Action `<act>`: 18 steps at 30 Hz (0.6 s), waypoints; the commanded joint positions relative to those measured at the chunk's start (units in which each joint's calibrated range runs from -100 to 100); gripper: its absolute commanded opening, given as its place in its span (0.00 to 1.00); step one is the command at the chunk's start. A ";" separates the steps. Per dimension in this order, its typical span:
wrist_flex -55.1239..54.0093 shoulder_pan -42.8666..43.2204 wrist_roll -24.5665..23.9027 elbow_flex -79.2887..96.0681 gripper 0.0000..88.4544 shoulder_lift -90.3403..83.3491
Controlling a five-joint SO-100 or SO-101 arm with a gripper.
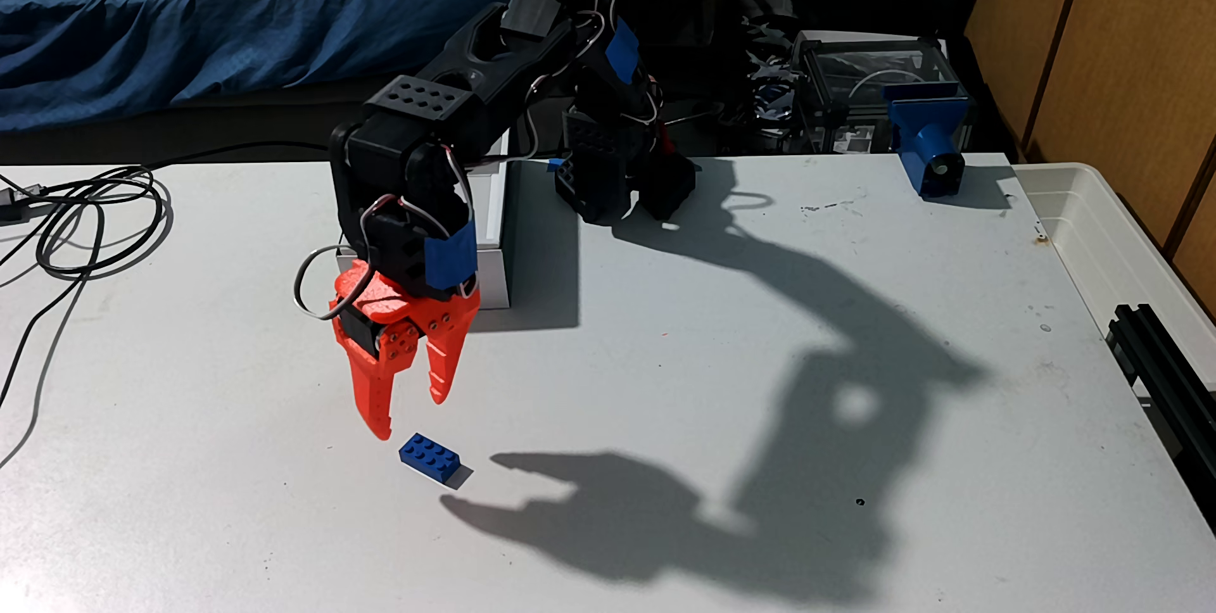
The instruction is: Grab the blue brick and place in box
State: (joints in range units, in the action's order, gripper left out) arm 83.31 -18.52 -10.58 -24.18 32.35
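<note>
Blue brick (431,460) lies studs-up on the bare desk (724,356), not yet gripped. Orange claw (411,419) hangs just above and left of it in the fixed view, fingers apart, nothing held. Box (495,238) sits behind the arm, near but apart; grasp, carry and drop all remain.

No readable text, label, brand, number or sign on anything in fixed view.
</note>
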 commanded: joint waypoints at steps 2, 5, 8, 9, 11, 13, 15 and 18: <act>-0.63 -0.50 1.87 -2.17 0.27 1.35; -0.63 -0.05 2.24 -2.17 0.31 2.70; -0.63 0.32 2.50 -2.26 0.33 3.72; -0.63 0.54 2.61 -2.35 0.33 3.89; -0.72 0.69 2.61 -3.15 0.33 4.40; -0.72 0.69 2.61 -3.94 0.33 5.16; -0.80 0.69 2.61 -5.01 0.33 6.09; -0.80 0.69 2.66 -7.32 0.32 8.12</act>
State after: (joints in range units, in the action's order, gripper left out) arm 82.87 -18.23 -8.26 -28.03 40.03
